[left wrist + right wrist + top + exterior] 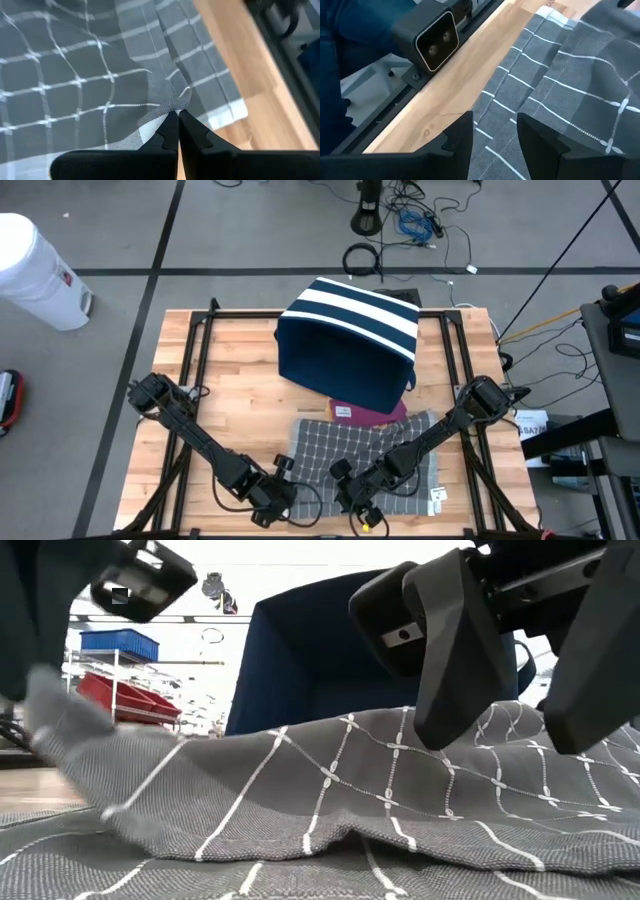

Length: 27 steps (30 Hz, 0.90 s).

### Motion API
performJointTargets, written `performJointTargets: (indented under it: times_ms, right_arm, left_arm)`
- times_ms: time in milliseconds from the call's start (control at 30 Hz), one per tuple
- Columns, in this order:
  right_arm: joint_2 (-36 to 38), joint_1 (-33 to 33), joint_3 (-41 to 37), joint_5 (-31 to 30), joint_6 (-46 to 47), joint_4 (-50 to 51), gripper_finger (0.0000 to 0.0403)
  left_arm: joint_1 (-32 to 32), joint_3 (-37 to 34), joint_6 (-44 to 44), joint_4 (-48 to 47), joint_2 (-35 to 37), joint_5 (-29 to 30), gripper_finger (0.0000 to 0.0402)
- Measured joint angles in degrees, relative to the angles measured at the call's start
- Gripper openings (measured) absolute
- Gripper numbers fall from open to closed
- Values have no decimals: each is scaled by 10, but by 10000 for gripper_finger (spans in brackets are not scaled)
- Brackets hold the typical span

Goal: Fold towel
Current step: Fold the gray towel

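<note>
Grey checked towel flat at table's front edge. Left gripper pinched shut on front-left towel corner; right gripper parted over front edge, nothing held.

One grey towel, one striped bag, two arms

bright even light, blown-out backdrop in low view, nearest towel folds blurred
</note>
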<state>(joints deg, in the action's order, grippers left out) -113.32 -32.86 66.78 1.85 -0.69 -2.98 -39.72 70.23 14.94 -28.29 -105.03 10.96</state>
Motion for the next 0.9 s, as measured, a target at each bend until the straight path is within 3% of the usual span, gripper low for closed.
performJointTargets:
  times_ms: [267,600,900]
  right_arm:
    - [0,0,0,26,7,-13,141]
    - [0,7,0,-5,-4,29,141]
    - [0,14,0,-6,-3,33,141]
  left_arm:
    - [13,28,-6,-8,0,7,1]
    - [18,31,55,29,0,-102,1]
    - [15,31,87,29,-2,-120,1]
